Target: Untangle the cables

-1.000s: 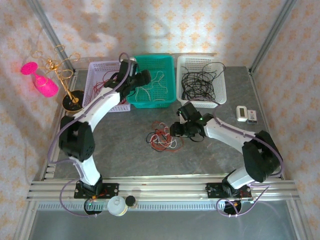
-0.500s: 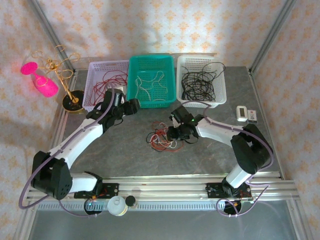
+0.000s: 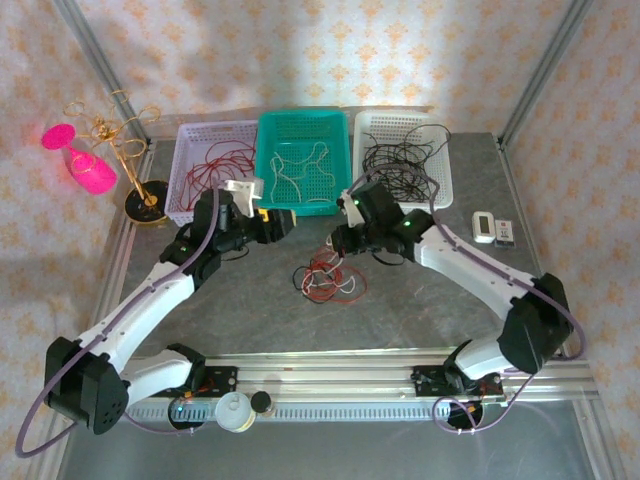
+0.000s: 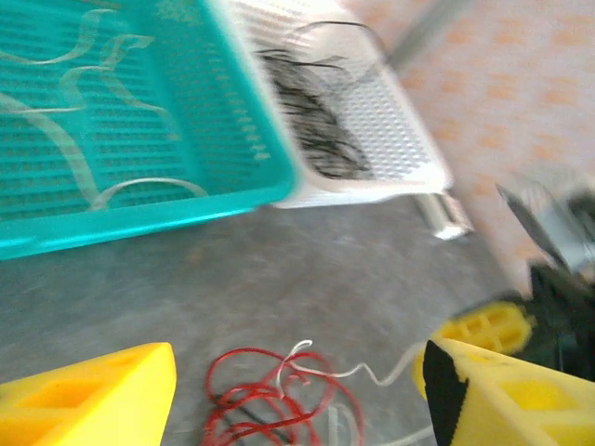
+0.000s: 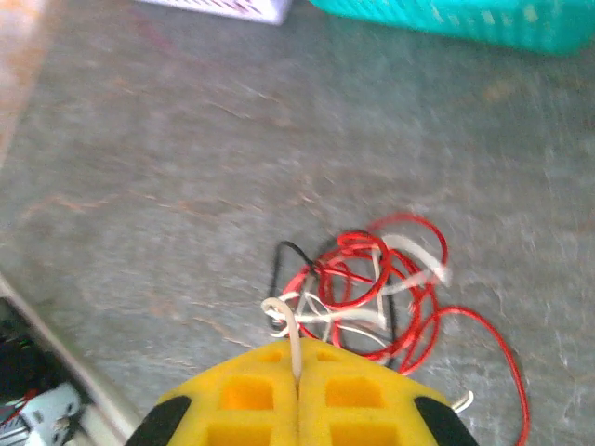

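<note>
My right claw (image 5: 297, 364) is pinched tight on a white strand (image 5: 291, 327) of the cables (image 3: 328, 280), which lie knotted on the surface (image 3: 240, 310) just before the teal basket (image 3: 305, 113). I'd draw it up slowly while the left claw (image 4: 297, 390), gaping wide and empty over them, hangs clear of the red loops (image 4: 265, 395); both arms reach forward, wrists tipped down

Grey table (image 3: 250, 300) w/ cables (image 3: 328, 280), 3 baskets (image 3: 300, 209), wire stand (image 3: 147, 200), small device (image 3: 493, 228).

Left pincer (image 4: 299, 364) gapes wide, its arm stretched forward; right pincer (image 5: 297, 358) is pinched tight on a white cable (image 5: 289, 321).
</note>
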You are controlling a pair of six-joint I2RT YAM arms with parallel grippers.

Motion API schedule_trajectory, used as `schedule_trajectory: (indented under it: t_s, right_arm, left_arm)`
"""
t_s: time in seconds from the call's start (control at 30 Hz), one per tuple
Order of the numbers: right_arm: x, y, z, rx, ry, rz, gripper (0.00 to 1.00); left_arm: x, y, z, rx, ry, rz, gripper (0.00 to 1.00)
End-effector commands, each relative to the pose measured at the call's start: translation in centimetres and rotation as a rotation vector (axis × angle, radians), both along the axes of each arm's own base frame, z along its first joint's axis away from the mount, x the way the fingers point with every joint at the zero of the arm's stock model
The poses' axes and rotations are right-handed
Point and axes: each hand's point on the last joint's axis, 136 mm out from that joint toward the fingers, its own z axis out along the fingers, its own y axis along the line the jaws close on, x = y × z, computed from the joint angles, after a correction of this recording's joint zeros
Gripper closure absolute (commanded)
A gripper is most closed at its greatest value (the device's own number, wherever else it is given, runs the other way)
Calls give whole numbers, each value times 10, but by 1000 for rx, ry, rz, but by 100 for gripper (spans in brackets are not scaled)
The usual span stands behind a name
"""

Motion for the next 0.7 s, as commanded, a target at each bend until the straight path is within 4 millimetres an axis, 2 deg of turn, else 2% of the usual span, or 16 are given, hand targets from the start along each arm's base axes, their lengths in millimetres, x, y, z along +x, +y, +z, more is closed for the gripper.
schedule_trajectory:
  t_s: [0.0, 0.1, 0.2, 0.27, 0.37, 0.57, 0.67]
  right_arm:
    - [-12, 2, 37, 32, -52, 122, 100]
    - [-14, 4, 57, 77, -50, 171, 100]
    - [-20, 11, 72, 155, -20, 233, 100]
    - [-24, 14, 79, 191, -7, 264, 100]
    - [-29, 19, 85, 233, 17, 305, 100]
    - [-28, 26, 92, 270, 39, 336, 100]
    - [-29, 29, 95, 282, 55, 349, 100]
  left_arm:
    - [-23, -34, 40, -103, -182, -224, 21]
    - [-33, -44, 51, -119, -237, -309, 17]
    - [-39, -47, 53, -108, -276, -352, 17]
    - [-39, -46, 47, -81, -282, -357, 20]
    - [-40, -49, 36, -55, -270, -388, 31]
    - [-41, -55, 16, -15, -251, -446, 25]
    - [-38, -57, 9, -1, -247, -455, 32]
